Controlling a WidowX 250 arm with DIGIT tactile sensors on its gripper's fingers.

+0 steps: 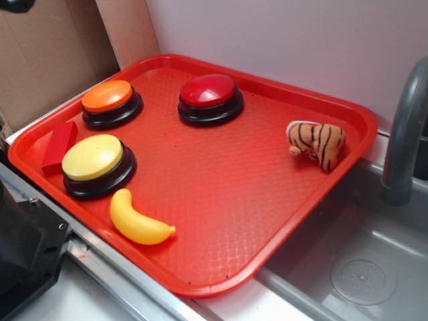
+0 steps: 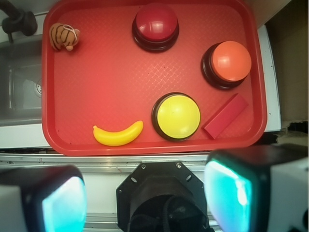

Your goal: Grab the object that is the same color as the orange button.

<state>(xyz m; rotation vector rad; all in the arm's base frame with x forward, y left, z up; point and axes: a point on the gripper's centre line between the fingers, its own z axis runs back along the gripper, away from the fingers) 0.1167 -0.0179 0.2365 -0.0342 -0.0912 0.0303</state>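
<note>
The object, a small striped orange plush tiger, lies near the right rim of the red tray, by the sink side. In the wrist view the tiger is at the tray's far left corner. The orange button with its black base stands at the tray's back left corner; in the wrist view the orange button is at the right. My gripper hangs open high above the near side of the tray, over the black robot base, with nothing between its teal pads. It is far from the tiger.
On the tray are also a red button, a yellow button, a yellow banana and a red block. A grey faucet rises over the sink on the right. Cardboard stands behind the tray.
</note>
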